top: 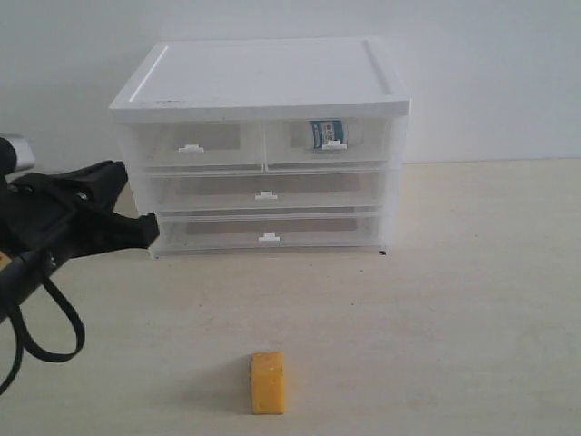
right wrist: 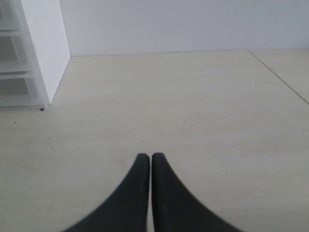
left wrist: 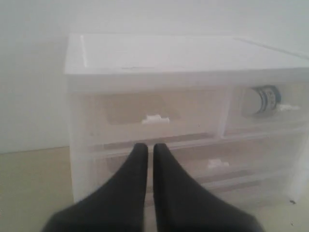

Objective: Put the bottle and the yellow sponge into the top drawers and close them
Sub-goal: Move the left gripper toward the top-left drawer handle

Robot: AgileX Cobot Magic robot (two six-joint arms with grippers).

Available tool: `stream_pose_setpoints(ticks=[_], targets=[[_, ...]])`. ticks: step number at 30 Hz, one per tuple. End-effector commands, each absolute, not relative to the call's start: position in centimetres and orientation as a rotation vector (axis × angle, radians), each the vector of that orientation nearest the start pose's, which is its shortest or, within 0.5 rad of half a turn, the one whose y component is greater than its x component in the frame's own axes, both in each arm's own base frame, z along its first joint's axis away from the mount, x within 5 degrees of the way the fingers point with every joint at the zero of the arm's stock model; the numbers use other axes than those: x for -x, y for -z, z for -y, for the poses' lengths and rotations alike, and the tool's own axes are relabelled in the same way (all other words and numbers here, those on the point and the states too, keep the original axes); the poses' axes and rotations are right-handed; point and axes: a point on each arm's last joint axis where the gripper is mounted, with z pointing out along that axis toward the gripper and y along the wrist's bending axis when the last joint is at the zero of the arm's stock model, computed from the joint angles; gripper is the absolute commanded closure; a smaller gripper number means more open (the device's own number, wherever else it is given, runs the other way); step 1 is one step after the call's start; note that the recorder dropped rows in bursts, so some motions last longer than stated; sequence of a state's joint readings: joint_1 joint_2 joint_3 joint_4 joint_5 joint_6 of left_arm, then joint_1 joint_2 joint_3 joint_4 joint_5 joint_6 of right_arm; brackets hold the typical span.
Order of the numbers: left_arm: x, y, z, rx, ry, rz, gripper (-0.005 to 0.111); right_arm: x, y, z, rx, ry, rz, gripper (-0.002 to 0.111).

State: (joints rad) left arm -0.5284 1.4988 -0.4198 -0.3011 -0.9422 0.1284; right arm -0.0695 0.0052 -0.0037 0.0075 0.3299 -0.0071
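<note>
1. The table (top: pixel 472 300) carries a light-looking cabinet (top: pixel 263 82); a hard tug could drag it.
2. The top drawers (top: pixel 195 150) look shut; their small tabs could slip free.
3. The left claw (left wrist: pixel 150 145) and right claw (right wrist: pixel 147 155) are pinched together, empty.
4. The yellow sponge (top: pixel 268 382) lies on the table, well apart from the cabinet.
5. The bottle (top: pixel 324 133) sits in the right top drawer.

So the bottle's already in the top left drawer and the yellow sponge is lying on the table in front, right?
Not quite. The bottle is in the top right drawer, not the left; the exterior view shows it behind the clear front. The yellow sponge does lie on the table in front of the cabinet.
</note>
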Motion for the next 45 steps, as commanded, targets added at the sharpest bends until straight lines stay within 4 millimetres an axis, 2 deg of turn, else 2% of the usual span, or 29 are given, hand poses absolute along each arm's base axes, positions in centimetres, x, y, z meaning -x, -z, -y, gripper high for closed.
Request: stream_pose_setpoints(ticks=[1, 6, 11, 16, 18, 19, 20, 22, 23, 27, 29, 30, 33, 36, 41, 45], targets=[[-24.6, -19.0, 12.5, -0.201, 0.245, -1.652, 0.102, -5.4, -18.4, 0.3, -0.062, 0.043, -1.804, 0.108], [-25.8, -18.0, 13.5, -0.208, 0.276, -1.674, 0.102, -5.4, -18.4, 0.3, -0.062, 0.043, -1.804, 0.108], [-26.3, -17.6, 15.2, -0.369, 0.339, -1.645, 0.102, -5.4, -18.4, 0.3, -0.062, 0.043, -1.804, 0.108], [-26.7, -18.2, 16.0, -0.376, 0.409, -1.619, 0.102, -5.4, -18.4, 0.3, -0.062, 0.043, -1.804, 0.108], [-27.0, -18.1, 15.8, -0.345, 0.394, -1.643, 0.091, -5.4, -18.4, 0.3, -0.062, 0.043, -1.804, 0.108], [-27.1, -18.1, 15.7, -0.323, 0.389, -1.648, 0.071, -5.4, -18.4, 0.3, -0.062, 0.043, -1.804, 0.108], [-27.1, -18.3, 15.7, -0.315, 0.389, -1.638, 0.045, -5.4, -18.4, 0.3, -0.062, 0.043, -1.804, 0.108], [-27.4, -18.6, 15.9, -0.317, 0.394, -1.621, 0.014, -5.4, -18.4, 0.3, -0.062, 0.043, -1.804, 0.108], [-27.5, -18.8, 16.0, -0.322, 0.389, -1.612, 0.011, -5.4, -18.4, 0.3, -0.062, 0.043, -1.804, 0.108], [-28.3, -18.8, 15.7, -0.342, 0.261, -1.622, 0.017, -5.4, -18.4, 0.3, -0.062, 0.043, -1.804, 0.108], [-29.2, -18.1, 14.9, -0.231, 0.167, -1.598, 0.017, -5.4, -18.4, 0.3, -0.062, 0.043, -1.804, 0.108], [-29.3, -17.7, 15.0, -0.232, 0.157, -1.572, 0.017, -5.4, -18.4, 0.3, -0.062, 0.043, -1.804, 0.108], [-29.4, -16.4, 15.6, -0.272, 0.162, -1.508, 0.017, -5.4, -18.4, 0.3, -0.062, 0.043, -1.804, 0.108], [-29.6, -14.8, 15.5, -0.227, 0.155, -1.555, 0.017, -5.4, -18.4, 0.3, -0.062, 0.043, -1.804, 0.108], [-30.1, -14.2, 15.6, -0.139, 0.198, -1.580, 0.017, -5.4, -18.4, 0.3, -0.062, 0.043, -1.804, 0.108], [-30.3, -14.4, 15.7, -0.112, 0.225, -1.572, 0.017, -5.4, -18.4, 0.3, -0.062, 0.043, -1.804, 0.108]])
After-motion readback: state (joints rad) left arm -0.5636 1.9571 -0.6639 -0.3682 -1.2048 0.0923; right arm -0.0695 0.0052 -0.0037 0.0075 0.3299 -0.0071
